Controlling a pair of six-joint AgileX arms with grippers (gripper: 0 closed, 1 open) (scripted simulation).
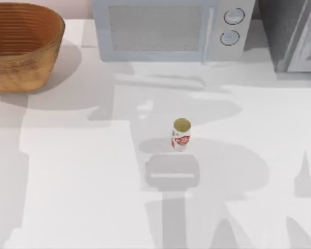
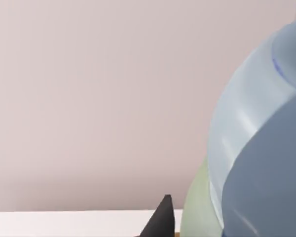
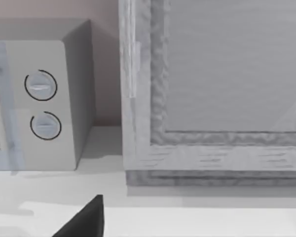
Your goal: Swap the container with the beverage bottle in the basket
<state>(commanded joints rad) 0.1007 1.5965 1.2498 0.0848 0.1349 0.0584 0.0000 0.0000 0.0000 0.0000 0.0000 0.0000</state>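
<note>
The bottle [image 2: 259, 148] is looming right against the left gripper's fingertip [image 2: 160, 217], though whether that gripper is clamping it I cannot tell, so setting it down well clear of the cup [image 1: 181, 135] standing mid-table seems wise, the basket [image 1: 20, 49] sitting empty at far left.

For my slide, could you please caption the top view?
White container upright mid-table, wicker basket at far left, microwave behind.
</note>
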